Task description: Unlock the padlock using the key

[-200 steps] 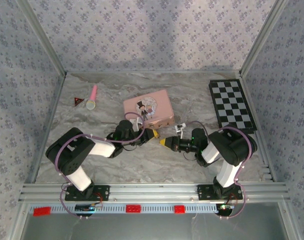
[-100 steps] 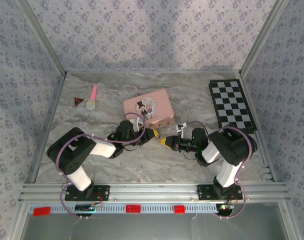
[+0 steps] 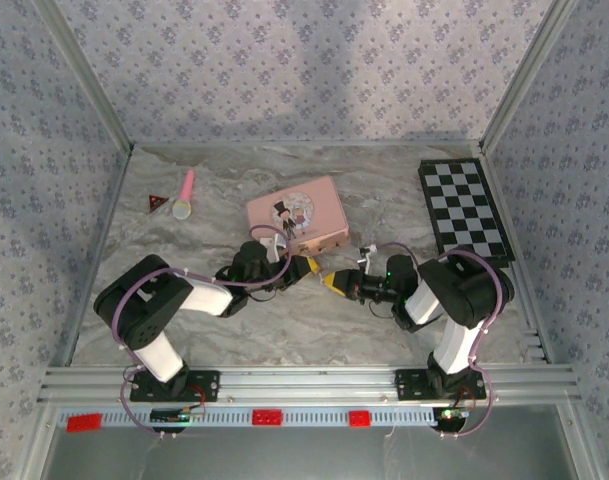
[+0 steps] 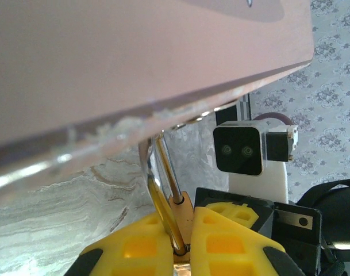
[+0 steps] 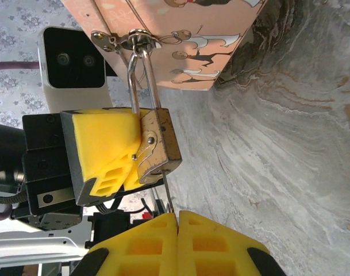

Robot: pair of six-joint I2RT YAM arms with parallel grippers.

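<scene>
Brass padlock (image 5: 157,146) hangs by its shackle from pink tin (image 3: 294,212) clasp, body pinched in left gripper (image 4: 183,238). Right gripper (image 5: 177,230) jaws pressed on thin key (image 5: 168,198) touching padlock's base. Both arms low, elbows bent, meeting mid-table (image 3: 384,190); bare marble nearside, checkerboard (image 3: 466,210) well apart.

Pink rectangular tin box (image 3: 295,215): 1, table centre.
Small brass padlock with silvery shackle (image 5: 157,146): 1.
Thin metal key (image 5: 168,195): 1.
Black-and-white checkerboard (image 3: 466,210): 1, at 2 o'clock.
Pink stick-shaped toy with yellow-green head (image 3: 186,195): 1, at 10 o'clock.
Red triangular piece (image 3: 156,203): 1, just beside toy.
Red blocks on near rail (image 3: 267,417): 3, at 6 o'clock.
Yellow-fingered grippers: 2, namely left gripper (image 3: 306,266) and right gripper (image 3: 331,282).
</scene>
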